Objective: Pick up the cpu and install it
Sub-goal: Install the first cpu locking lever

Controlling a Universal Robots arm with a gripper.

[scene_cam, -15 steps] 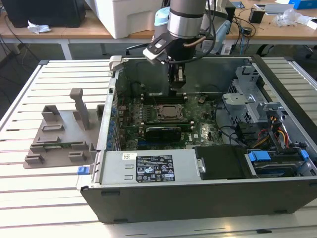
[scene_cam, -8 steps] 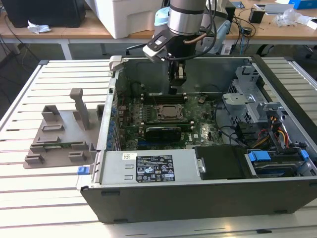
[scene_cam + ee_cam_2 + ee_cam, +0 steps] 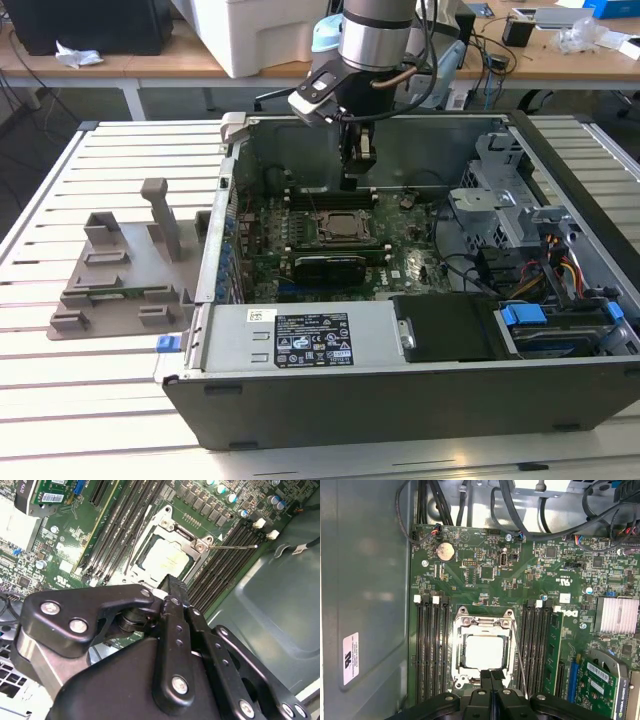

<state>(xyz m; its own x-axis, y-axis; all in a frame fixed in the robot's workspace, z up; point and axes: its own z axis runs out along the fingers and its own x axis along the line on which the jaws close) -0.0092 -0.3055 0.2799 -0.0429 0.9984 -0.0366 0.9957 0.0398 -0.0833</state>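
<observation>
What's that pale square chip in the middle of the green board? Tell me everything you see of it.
The cpu is a flat square with a pale silvery, metal-looking top. It lies level inside its socket's metal frame on the green board, between rows of long black slots. The gripper hangs above, apart from it.

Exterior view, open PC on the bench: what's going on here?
A single robot arm is reaching down into the open computer case for the CPU install. The cpu already lies inside the metal frame of the motherboard socket. The gripper hangs over the socket's edge, jaws closed together with nothing held between them. In the exterior view it looks raised above the socket rather than touching it.
</observation>
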